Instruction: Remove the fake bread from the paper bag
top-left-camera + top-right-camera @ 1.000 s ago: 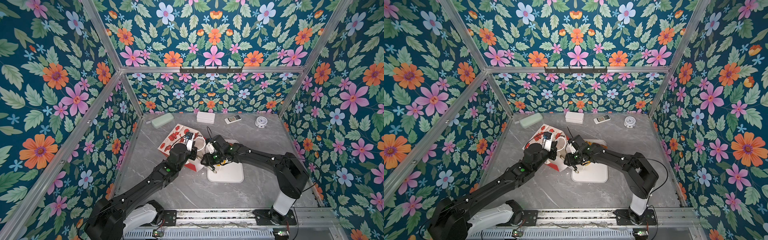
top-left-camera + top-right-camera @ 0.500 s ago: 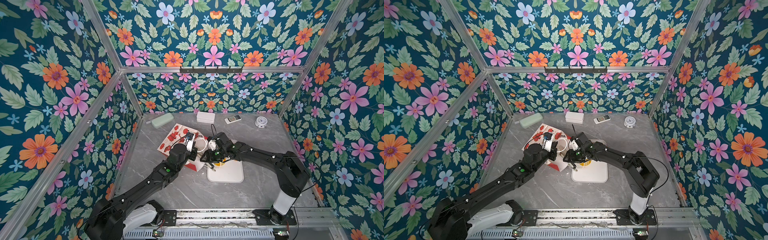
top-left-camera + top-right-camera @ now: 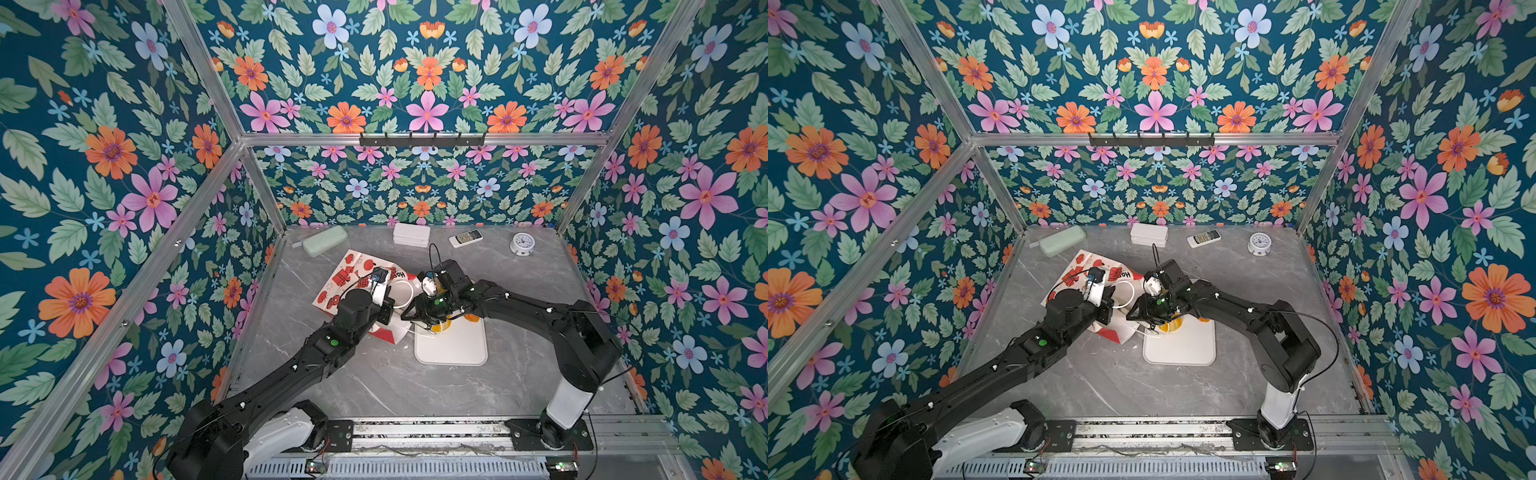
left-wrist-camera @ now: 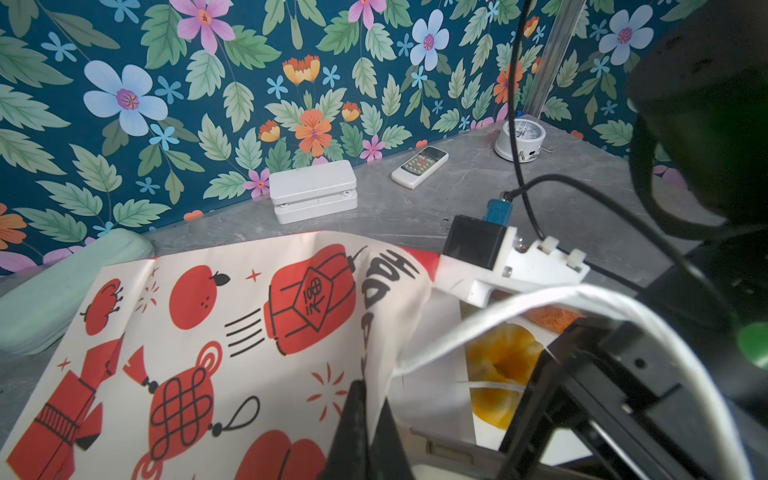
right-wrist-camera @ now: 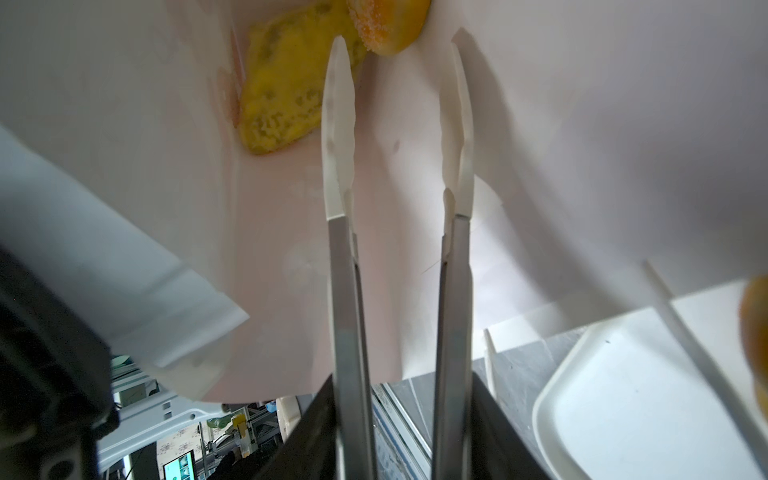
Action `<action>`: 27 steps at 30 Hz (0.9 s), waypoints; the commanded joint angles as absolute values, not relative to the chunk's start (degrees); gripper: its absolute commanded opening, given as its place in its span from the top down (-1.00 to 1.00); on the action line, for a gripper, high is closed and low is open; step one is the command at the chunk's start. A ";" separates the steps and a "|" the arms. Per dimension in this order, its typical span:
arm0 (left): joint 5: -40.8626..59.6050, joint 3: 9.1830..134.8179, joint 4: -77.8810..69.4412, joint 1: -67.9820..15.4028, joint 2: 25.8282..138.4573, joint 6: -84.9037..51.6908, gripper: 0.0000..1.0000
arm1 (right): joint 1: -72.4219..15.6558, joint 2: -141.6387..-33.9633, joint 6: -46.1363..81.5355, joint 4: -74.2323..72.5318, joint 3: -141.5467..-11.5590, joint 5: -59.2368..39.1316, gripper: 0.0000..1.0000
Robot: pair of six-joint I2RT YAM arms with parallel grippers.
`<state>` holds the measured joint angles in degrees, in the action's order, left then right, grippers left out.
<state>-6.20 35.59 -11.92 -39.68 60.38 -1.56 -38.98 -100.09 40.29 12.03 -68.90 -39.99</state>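
Grey marble table [image 3: 519, 374] between flowered walls carries the paper bag [image 3: 349, 274]. It lies on its side in both top views, with its mouth toward a white tray [image 3: 453, 353]. Fake bread [image 3: 471, 318] already rests on that tray: 2 pieces, 1 of them a yellow ring [image 3: 440, 327]. The left gripper [image 3: 390, 312] and the right gripper [image 3: 417, 318] meet at the mouth.

From the left wrist, the left gripper is closed tight on the upper edge of the mouth and holds it up.

From the right wrist, the right gripper clamps a pair of tongs [image 5: 345, 291]. Their tips stand apart inside the bag, with nothing between them. 2 more pieces lie deeper, near the bottom. A sugared orange piece [image 5: 386, 20] is straight ahead along the long axis of the tongs, and a flat yellow piece [image 5: 282, 91] is off to one side, by the wall. I think the right arm must push further in.
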 commanded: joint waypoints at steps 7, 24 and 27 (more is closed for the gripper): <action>-4.14 35.55 -11.29 -39.75 61.52 0.53 0.90 | -38.86 -100.85 39.72 15.03 -72.31 -41.83 0.10; -4.85 36.09 -12.89 -39.71 61.11 -0.44 0.90 | -38.98 -104.62 41.61 11.00 -71.09 -40.08 0.10; -3.94 36.58 -13.44 -39.69 62.09 -0.71 0.90 | -38.86 -105.27 41.96 10.14 -71.08 -39.45 0.10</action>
